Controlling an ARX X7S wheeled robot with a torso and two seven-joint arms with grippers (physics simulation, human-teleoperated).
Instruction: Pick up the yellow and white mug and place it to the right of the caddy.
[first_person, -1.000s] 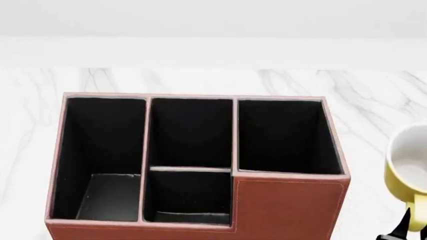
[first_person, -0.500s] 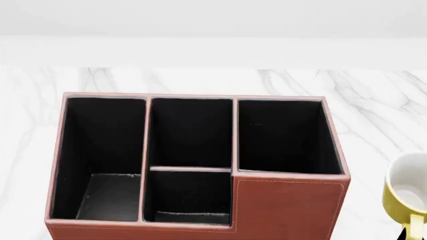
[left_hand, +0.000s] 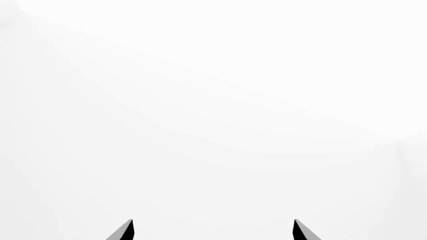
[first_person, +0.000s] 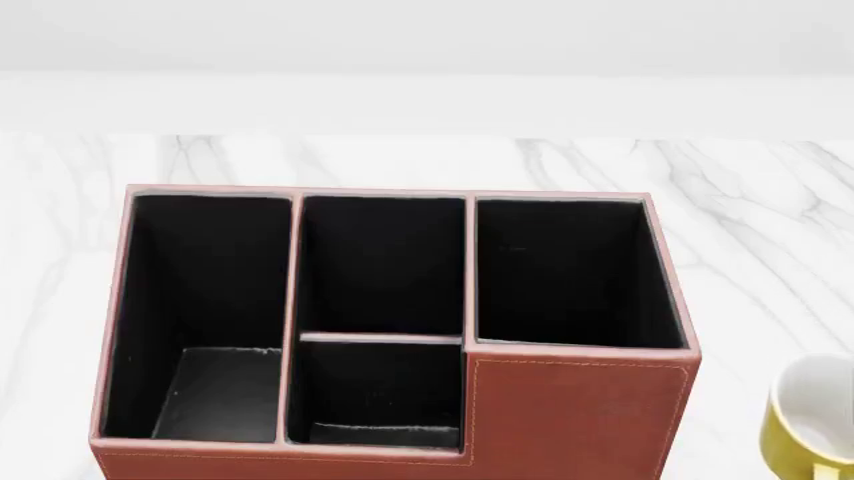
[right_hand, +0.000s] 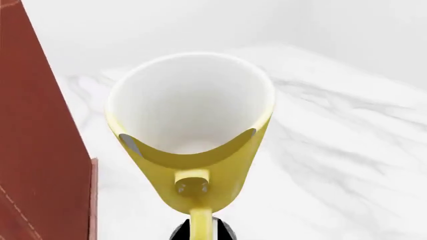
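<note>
Beside the leather-look caddy (first_person: 574, 410): glossy yellow and white mug (right_hand: 193, 135).

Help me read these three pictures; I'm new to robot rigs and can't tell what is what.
They come from a simulated two-armed robot. One camera sits on its head, looking down at a marble table with a brown caddy of four black compartments. The other two sit near each hand. The left one shows only two dark fingers, spread apart, against blank white. The right one looks into the yellow and white mug, beside the caddy's side. Its handle runs down between the right gripper's fingers, which seem to hold it.
</note>
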